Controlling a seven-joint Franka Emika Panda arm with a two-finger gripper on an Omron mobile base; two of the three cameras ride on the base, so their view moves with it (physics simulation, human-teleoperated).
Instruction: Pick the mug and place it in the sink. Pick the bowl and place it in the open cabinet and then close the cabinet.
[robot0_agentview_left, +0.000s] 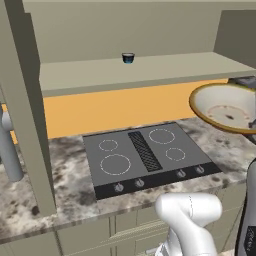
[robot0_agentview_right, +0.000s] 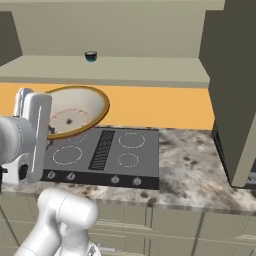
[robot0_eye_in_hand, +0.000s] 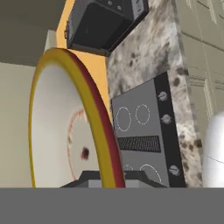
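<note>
Bowl (robot0_agentview_right: 75, 110) cream, orange-brown rimmed, tilted; faint reddish ring inside

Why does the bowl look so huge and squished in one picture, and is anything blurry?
Hand view: the bowl sits right at the camera, seen nearly edge-on, so it looks huge and squashed. Left base view: the bowl is cut by the picture's edge; nothing blurry, flat even light. Right base view: soft shading under the cabinet shelf, no glare on the cooktop.
</note>
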